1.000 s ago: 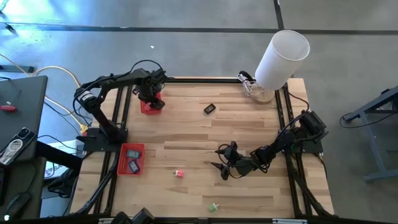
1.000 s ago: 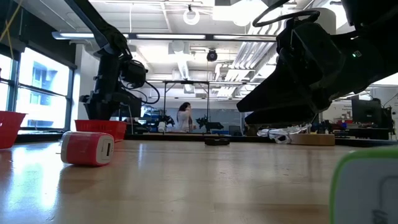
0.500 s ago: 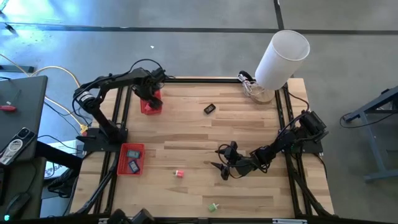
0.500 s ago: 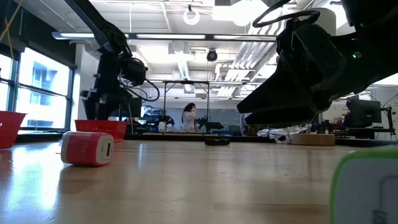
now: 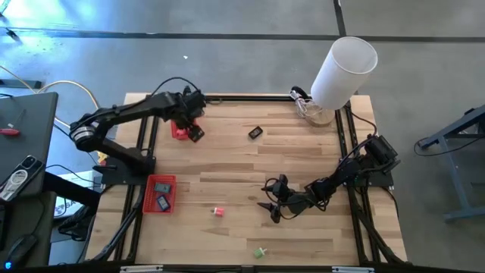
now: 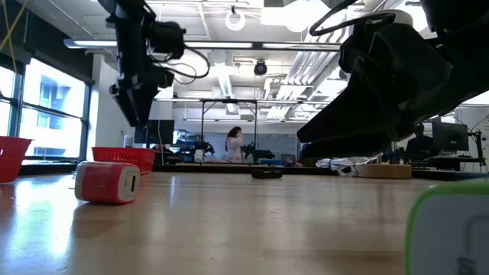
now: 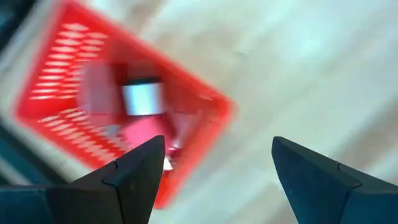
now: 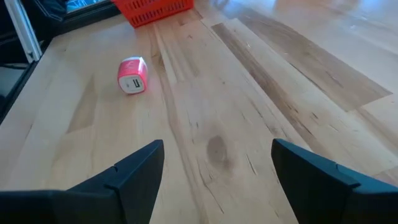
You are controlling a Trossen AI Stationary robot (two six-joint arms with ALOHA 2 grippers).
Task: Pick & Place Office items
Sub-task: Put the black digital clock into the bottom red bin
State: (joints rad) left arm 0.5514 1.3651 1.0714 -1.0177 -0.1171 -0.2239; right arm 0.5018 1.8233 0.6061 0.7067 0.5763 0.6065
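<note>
While both arms work the wooden counter [image 5: 227,163], the scene reads as follows:

Left claw: the left claw [image 5: 195,133] hangs over the edge of the far red basket [image 5: 179,130] at the counter's back left, fingers [image 7: 134,174] spread wide and holding nothing.

Far basket: its wrist view shows pink and white pieces [image 7: 142,99] lying inside (blurred, so their kind cannot be told).

Right claw: the right claw [image 5: 270,205] sits low over the counter's middle right, fingers [image 8: 134,171] wide apart and empty, pointing toward the pink-red item [image 5: 218,211].

Near basket: a second red basket [image 5: 160,194] at the left edge holds two dark-and-teal items [image 5: 162,202].

Loose items: the pink-red item lies near the front centre; a green item [image 5: 260,252] lies by the front edge; a black item [image 5: 255,133] lies toward the back, well apart from both claws.

Back right corner: a big white cylinder [image 5: 345,70].
</note>
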